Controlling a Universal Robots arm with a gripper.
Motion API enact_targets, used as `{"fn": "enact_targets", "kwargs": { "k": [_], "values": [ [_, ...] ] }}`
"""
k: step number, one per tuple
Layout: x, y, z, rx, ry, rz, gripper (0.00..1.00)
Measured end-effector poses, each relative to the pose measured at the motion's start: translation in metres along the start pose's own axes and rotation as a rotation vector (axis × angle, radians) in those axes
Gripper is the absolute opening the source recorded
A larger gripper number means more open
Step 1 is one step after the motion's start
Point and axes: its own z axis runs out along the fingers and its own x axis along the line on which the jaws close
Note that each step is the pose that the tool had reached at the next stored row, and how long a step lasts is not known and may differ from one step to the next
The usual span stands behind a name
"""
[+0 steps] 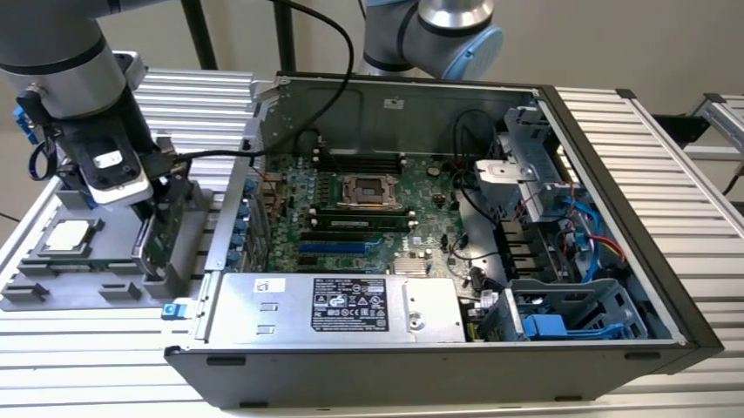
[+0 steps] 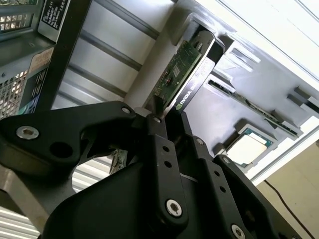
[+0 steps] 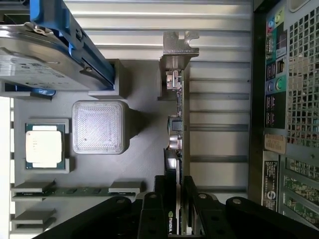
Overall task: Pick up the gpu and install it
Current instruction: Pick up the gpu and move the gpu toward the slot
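The gpu [image 1: 148,237] stands on its edge in a slot of the grey tray [image 1: 70,292], at the exterior view's left, beside the open computer case [image 1: 348,348]. My gripper [image 1: 157,187] hangs right over it. In both wrist views the two black fingers straddle the card's upper edge: the green board and black cooler [image 2: 182,74] run away from the gripper [image 2: 162,117], and in the first the silver bracket [image 3: 177,47] sits at the card's far end [image 3: 177,124]. The gripper [image 3: 175,194] looks shut on the card, which still rests in the tray slot.
The tray also holds a square silver CPU chip [image 3: 44,145], a grey block [image 3: 98,127], a memory stick [image 3: 75,190] and a hard drive with blue rails [image 3: 40,59]. Inside the case lie the motherboard [image 1: 384,218] with blue card slots [image 1: 337,248] and the power supply [image 1: 337,305].
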Motion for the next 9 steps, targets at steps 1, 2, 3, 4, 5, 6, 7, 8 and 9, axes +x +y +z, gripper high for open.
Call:
{"fn": "enact_targets", "kwargs": {
  "k": [1,2,3,4,5,6,7,8,9],
  "values": [
    [0.0,0.0,-0.0007,0.0,0.0,0.0,0.0],
    [0.0,0.0001,-0.0014,0.0001,0.0001,0.0,0.0],
    [0.0,0.0001,-0.002,0.0,0.0,0.0,0.0],
    [0.0,0.0001,-0.0026,0.0,0.0,0.0,0.0],
    [0.0,0.0002,-0.003,0.0,0.0,0.0,0.0],
    [0.0,0.0002,-0.0032,-0.0002,-0.0003,0.0,0.0],
    [0.0,0.0002,-0.0034,-0.0002,-0.0003,0.0,0.0],
    [0.0,0.0002,-0.0037,-0.0001,-0.0001,0.0,0.0],
    [0.0,0.0002,-0.004,0.0,0.0,0.0,0.0]
  ]
}}
